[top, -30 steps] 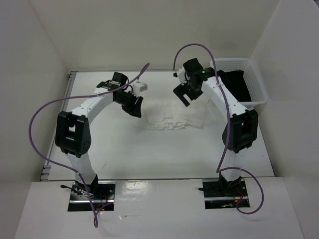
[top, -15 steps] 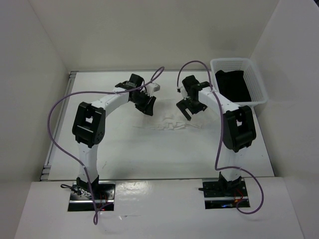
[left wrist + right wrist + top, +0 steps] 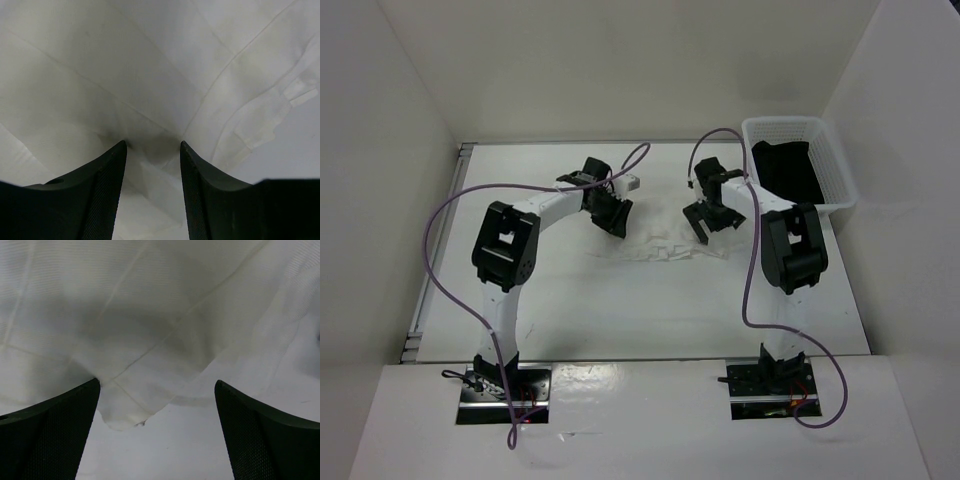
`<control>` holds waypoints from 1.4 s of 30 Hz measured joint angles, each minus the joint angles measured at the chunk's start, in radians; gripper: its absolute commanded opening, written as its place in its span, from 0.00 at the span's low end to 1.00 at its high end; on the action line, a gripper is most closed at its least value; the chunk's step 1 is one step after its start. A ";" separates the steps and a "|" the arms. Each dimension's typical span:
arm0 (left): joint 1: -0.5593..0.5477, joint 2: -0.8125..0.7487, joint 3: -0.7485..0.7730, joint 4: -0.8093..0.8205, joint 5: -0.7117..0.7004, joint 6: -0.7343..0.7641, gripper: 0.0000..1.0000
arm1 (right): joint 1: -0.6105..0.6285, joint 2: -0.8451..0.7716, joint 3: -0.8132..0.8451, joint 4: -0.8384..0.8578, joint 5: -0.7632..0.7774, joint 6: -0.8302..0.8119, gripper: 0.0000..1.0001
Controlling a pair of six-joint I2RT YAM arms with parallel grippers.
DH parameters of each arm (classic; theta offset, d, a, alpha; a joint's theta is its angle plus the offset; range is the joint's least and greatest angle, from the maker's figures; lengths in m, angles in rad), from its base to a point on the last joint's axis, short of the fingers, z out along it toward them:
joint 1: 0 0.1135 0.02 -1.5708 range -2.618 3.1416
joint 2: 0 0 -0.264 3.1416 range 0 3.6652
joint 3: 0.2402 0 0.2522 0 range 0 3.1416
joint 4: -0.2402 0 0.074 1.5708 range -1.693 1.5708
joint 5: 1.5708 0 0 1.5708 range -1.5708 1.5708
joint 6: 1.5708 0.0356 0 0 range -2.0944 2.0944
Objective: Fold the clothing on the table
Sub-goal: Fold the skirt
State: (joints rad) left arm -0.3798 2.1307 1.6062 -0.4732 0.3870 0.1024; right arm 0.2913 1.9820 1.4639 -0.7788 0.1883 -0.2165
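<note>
Both arms are lower now, over the clothing (image 3: 665,248) on the bench (image 3: 570,300); left hand (image 3: 152,144) half-spread, right hand (image 3: 157,382) wide, neither gripping; a pinch looks imminent.

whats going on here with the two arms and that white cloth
Two arms are folding the white pleated clothing, which lies rumpled on the table. Both are down at its left and right sides: the left end effector has its jaws partly apart, tips on puckered fabric; the right end effector is wide open over a loose corner. Neither clearly grips the cloth. A basket holding a black garment sits at the far right.
</note>
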 measured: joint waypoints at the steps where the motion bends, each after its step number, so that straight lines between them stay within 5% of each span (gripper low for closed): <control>1: -0.001 0.002 -0.015 0.001 -0.003 -0.004 0.54 | -0.011 0.010 0.002 0.004 0.000 0.004 0.99; 11: -0.005 -0.100 -0.200 0.075 -0.049 -0.072 0.52 | -0.076 0.095 0.113 0.009 -0.007 0.033 0.99; 30: 0.062 -0.280 -0.416 -0.052 -0.143 -0.082 0.41 | -0.060 0.154 0.219 -0.011 -0.061 0.037 0.99; 40: 0.108 -0.319 -0.436 -0.165 -0.181 -0.072 0.41 | -0.053 0.154 0.219 -0.013 -0.096 0.030 0.99; 42: 0.118 -0.353 -0.449 -0.179 -0.167 -0.055 0.52 | -0.053 0.154 0.219 -0.013 -0.101 0.024 0.99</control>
State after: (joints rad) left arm -0.2615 1.7779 1.1572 -0.6525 0.2195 0.0475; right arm 0.2379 2.1361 1.6833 -0.7921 0.0875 -0.1925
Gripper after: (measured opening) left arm 0.422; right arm 0.991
